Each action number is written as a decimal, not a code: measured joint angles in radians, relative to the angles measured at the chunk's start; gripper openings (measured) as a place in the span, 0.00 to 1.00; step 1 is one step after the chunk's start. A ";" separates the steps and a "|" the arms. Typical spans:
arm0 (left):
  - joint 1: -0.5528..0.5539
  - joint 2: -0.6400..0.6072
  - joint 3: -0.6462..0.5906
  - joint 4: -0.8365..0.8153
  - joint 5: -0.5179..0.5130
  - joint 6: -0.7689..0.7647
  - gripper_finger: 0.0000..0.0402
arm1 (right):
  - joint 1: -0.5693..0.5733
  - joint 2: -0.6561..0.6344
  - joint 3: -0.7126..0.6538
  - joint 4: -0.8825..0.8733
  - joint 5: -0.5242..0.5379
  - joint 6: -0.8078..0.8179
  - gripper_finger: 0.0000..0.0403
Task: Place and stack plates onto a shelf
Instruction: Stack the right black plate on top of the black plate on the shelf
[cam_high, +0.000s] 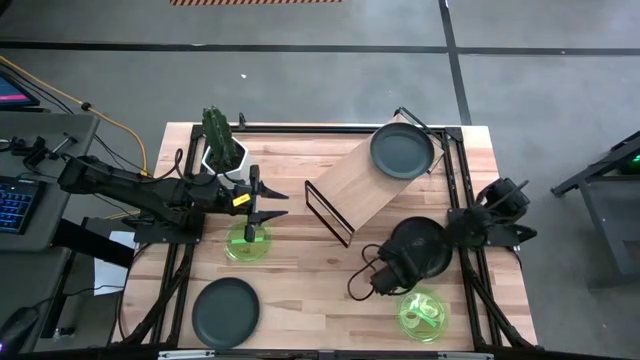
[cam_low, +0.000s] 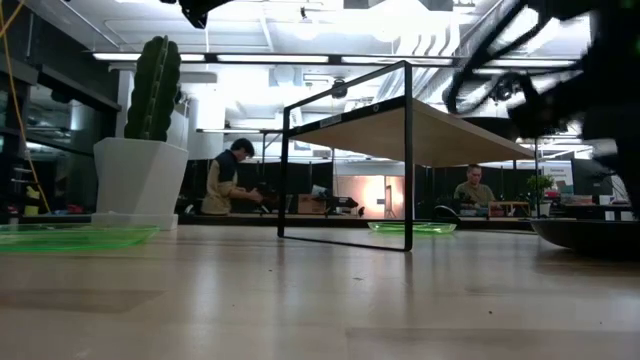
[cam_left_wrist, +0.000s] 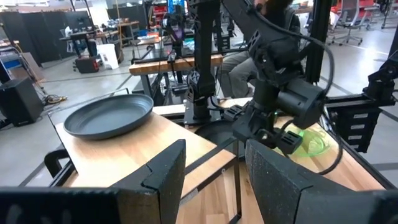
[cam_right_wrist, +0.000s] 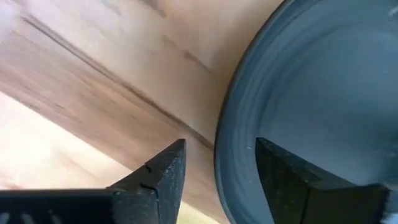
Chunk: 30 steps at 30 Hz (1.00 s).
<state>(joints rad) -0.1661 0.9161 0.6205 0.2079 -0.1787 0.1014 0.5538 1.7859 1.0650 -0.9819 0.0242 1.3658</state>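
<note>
My right gripper (cam_high: 386, 274) is open and low over a dark plate (cam_high: 425, 240) lying on the table right of the shelf. In the right wrist view its fingers stand on either side of that plate's rim (cam_right_wrist: 229, 163), one outside, one over the inside. My left gripper (cam_high: 268, 205) hangs open above the table, just beyond a green plate (cam_high: 247, 243). The shelf (cam_high: 358, 182) carries one dark plate (cam_high: 402, 151) on its board. Another dark plate (cam_high: 225, 311) and a second green plate (cam_high: 423, 312) lie flat near the table's near edge.
A white pot with a cactus (cam_high: 221, 143) stands at the far left, close to my left arm. The shelf's black wire legs (cam_high: 328, 213) stand between the two grippers. Beyond the table, people (cam_low: 228, 176) work at benches.
</note>
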 joint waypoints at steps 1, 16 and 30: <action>0.000 0.000 0.000 -0.004 0.000 -0.004 0.39 | -0.005 0.000 -0.021 0.022 -0.020 -0.017 0.42; 0.000 0.000 0.000 0.005 0.000 -0.012 0.39 | -0.013 -0.005 -0.050 0.045 -0.027 -0.065 0.25; 0.000 0.000 0.000 0.006 0.000 -0.013 0.39 | 0.011 -0.129 0.026 -0.099 -0.080 -0.127 0.01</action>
<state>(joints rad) -0.1661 0.9158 0.6205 0.2137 -0.1787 0.0888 0.5651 1.6566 1.0913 -1.0809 -0.0557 1.2391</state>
